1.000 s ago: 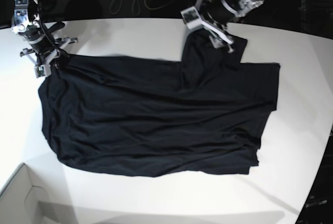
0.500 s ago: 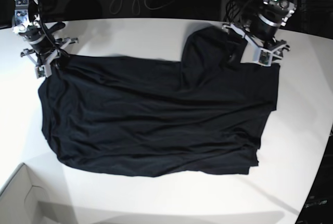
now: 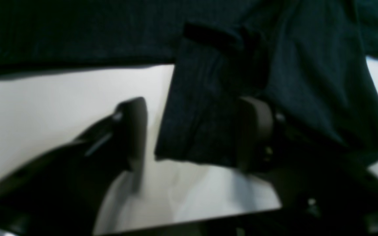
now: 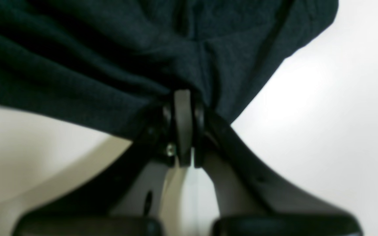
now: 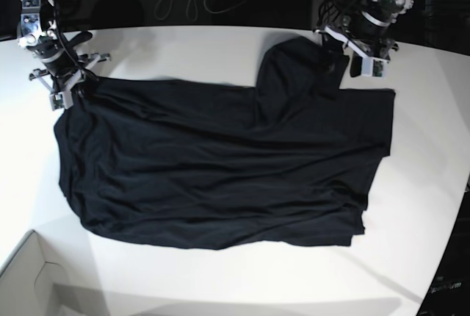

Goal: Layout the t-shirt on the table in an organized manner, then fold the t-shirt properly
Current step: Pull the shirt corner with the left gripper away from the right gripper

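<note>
In the left wrist view, the left end effector [image 3: 195, 131] fills the lower half of the frame with its two dark fingers [image 3: 136, 127] spread apart, one at lower left over bare table [image 3: 44, 108] and the other at center right against the black t-shirt [image 3: 307, 65]. A hanging flap of the shirt's fabric lies between the two fingers, but they are not pressed together on it, so the end effector stands released around the cloth rather than clamped. More of the shirt runs as a dark band across the top of the frame. In the right wrist view, the right end effector [image 4: 183, 108] sits at center with its fingers clenched tight on a bunched fold of the t-shirt [image 4: 110, 59], the cloth fanning out from the pinch across the upper left; the white table [image 4: 323, 131] shows at right and lower left. In the base view, the t-shirt [image 5: 220, 169] lies spread over the middle of the table [image 5: 411, 206], wrinkled, with one part folded up toward the top center. The right end effector [image 5: 67, 90] grips the shirt's corner at upper left. The left end effector [image 5: 351, 57] sits at upper right, at the shirt's raised edge. A pale cardboard box [image 5: 29, 279] corner shows at lower left.
</note>
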Motion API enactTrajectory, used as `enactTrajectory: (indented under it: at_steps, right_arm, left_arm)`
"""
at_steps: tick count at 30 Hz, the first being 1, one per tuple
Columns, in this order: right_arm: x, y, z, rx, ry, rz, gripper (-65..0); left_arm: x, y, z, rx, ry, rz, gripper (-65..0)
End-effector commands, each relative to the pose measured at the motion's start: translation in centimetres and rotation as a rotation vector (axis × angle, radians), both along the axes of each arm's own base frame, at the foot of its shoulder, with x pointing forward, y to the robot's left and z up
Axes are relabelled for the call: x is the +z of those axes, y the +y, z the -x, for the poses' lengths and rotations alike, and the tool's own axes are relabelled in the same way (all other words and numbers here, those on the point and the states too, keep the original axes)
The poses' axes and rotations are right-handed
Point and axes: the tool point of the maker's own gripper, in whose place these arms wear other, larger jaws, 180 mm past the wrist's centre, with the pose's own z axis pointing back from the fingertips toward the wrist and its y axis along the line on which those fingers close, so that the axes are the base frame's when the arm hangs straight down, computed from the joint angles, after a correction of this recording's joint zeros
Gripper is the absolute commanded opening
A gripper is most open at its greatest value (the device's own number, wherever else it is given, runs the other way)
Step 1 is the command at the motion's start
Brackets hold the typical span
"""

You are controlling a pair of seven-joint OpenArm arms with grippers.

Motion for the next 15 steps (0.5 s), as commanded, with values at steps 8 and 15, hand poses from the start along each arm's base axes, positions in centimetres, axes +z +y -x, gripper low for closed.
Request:
enactTrajectory:
  at_steps: [8, 15]
  right_arm:
    - [-1.4, -0.2, 1.7, 0.01, 0.096, 0.022, -65.0]
    - [-1.5, -0.2, 1.9, 0.01, 0.101, 0.022, -65.0]
  left_arm:
    - [-0.8, 1.8, 0.8, 0.027, 0.049, -0.029, -52.5]
    - [0.6, 8.0, 1.1, 0.207, 0.015, -0.044, -64.2]
